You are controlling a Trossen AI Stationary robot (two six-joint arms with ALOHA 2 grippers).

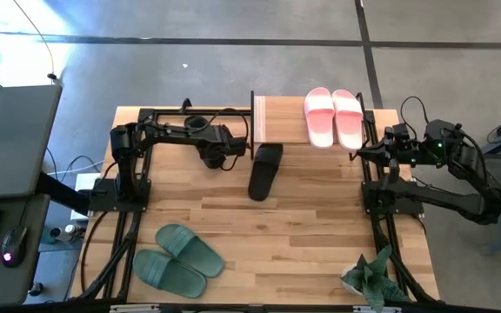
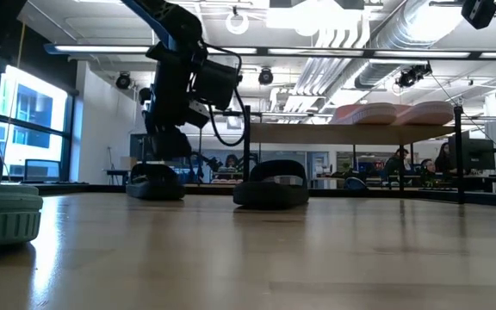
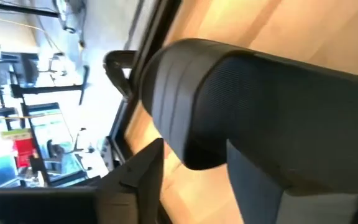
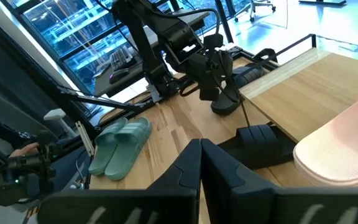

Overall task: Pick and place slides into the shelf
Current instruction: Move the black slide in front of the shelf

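Note:
My left gripper (image 1: 220, 159) stands over one black slide (image 2: 155, 182), pointing down, partly open. That slide fills the left wrist view (image 3: 260, 112). The second black slide (image 1: 265, 169) lies on its sole on the table, its far end under the shelf (image 1: 281, 120). The pink pair (image 1: 333, 117) rests side by side on the shelf's plank top. The green pair (image 1: 177, 259) lies at the table's near left. My right gripper (image 4: 201, 163) is shut and hovers at the shelf's right end, beside the pink pair, touching nothing. My left gripper comes at the black slide (image 4: 224, 102) from above, pointing down. One finger (image 3: 138, 180) shows at the slide's side edge (image 3: 185, 149); the other finger shows in front of the slide. The slide sits low under the gripper; its sole is on the table.
A green leafy thing (image 1: 368, 274) lies at the table's near right corner. The arm bases and black frames stand along the left (image 1: 116, 187) and right (image 1: 390, 196) sides. Bare wood (image 1: 303, 243) lies between the green pair and the leafy thing.

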